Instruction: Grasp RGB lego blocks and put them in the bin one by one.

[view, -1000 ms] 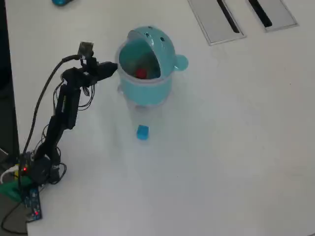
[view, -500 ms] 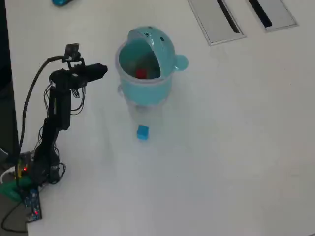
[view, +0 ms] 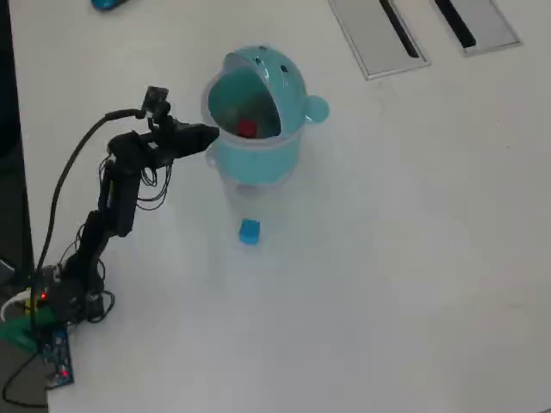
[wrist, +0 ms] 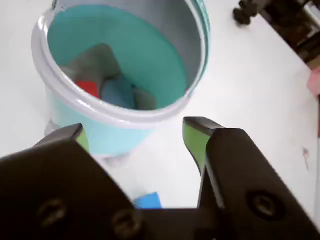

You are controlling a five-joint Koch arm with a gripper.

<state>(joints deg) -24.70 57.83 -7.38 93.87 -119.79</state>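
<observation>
The teal bin [view: 258, 159] stands upright with its hood tipped back; in the wrist view its pale rim [wrist: 115, 111] fills the upper left. A red block [wrist: 88, 88] lies inside it and also shows from overhead [view: 248, 129]. Beside it in the bin are blurred bluish and grey shapes that I cannot name. The blue block [view: 249, 231] lies on the table in front of the bin, and it shows low between my jaws [wrist: 148, 201]. The yellowish-green block is not in sight. My gripper [wrist: 135, 127] is open and empty, held above the table just off the bin's rim [view: 209, 133].
Two grey slotted panels [view: 379, 34] lie at the back right of the overhead view. A small teal object [view: 108, 4] sits at the top left edge. The arm's base and wiring [view: 52, 301] stand at the lower left. A dark object [wrist: 250, 12] is beyond the bin.
</observation>
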